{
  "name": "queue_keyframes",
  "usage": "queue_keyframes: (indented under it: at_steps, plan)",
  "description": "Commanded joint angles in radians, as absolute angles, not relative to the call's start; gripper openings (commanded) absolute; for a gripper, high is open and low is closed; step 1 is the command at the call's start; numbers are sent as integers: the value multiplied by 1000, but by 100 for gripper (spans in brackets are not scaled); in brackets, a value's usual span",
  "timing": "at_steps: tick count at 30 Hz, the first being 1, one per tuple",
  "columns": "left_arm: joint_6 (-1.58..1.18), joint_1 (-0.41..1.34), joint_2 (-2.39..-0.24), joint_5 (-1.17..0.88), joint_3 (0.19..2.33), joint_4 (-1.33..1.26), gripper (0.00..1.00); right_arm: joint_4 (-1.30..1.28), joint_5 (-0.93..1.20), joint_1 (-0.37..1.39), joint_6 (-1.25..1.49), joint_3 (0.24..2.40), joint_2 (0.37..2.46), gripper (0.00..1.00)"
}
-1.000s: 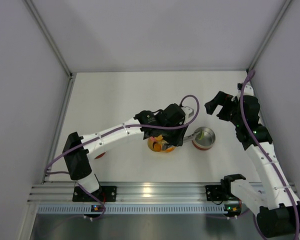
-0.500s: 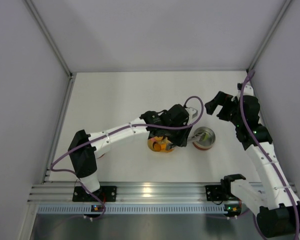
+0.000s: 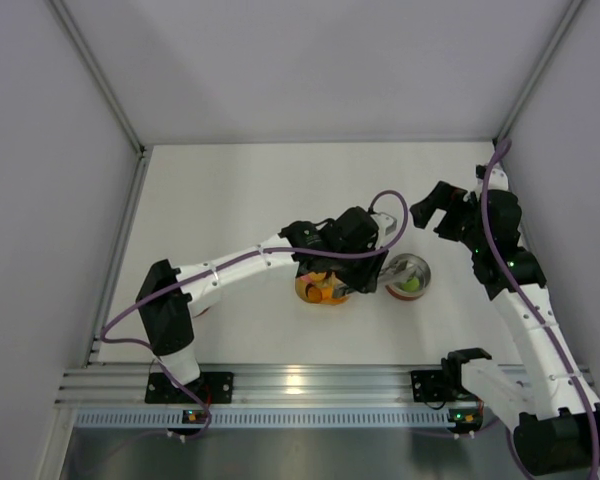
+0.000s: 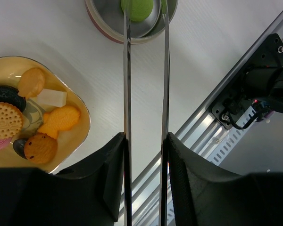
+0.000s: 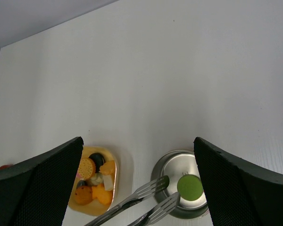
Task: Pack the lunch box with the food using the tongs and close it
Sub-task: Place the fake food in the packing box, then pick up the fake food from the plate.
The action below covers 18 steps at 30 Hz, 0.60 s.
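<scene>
The lunch box (image 3: 408, 277) is a small steel bowl with a red band, standing right of the yellow dish. One green food piece (image 4: 137, 7) lies inside it, also seen in the right wrist view (image 5: 190, 186). My left gripper (image 4: 145, 139) is shut on the tongs (image 4: 127, 84), one slender arm against each finger. The tong tips (image 5: 179, 190) reach over the bowl's near rim, spread apart, with nothing between them. The rest of the food (image 4: 42, 127) sits in the dish. My right gripper (image 5: 137, 141) hangs open and empty above the scene.
The yellow rounded-square dish (image 3: 320, 290) lies just left of the bowl, under the left wrist. A bit of red (image 3: 200, 308) shows by the left arm's lower link. The aluminium rail (image 4: 212, 127) runs along the near table edge. White walls enclose the table.
The left gripper moved slightly right towards the bowl. The tong arms have spread, and the green piece now lies in the lunch box. The right arm has not moved.
</scene>
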<state>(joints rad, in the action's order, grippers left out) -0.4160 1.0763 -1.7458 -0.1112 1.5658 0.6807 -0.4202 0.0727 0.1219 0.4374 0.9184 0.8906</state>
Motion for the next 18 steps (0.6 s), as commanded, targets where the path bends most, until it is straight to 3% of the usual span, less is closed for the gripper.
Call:
queue_keyframes:
  at_steps: [1,8,18]
  plan:
    - [-402,1081,-1724,-91,1609,640,44,-416,68,121,426,954,877,99]
    - [-414,1081,-1666,-11,1597,678,44,-414,72,121,428,953,879,99]
    - [-508,1081,-1467,265,1488,853,45,-402,74,121,428,940,888,100]
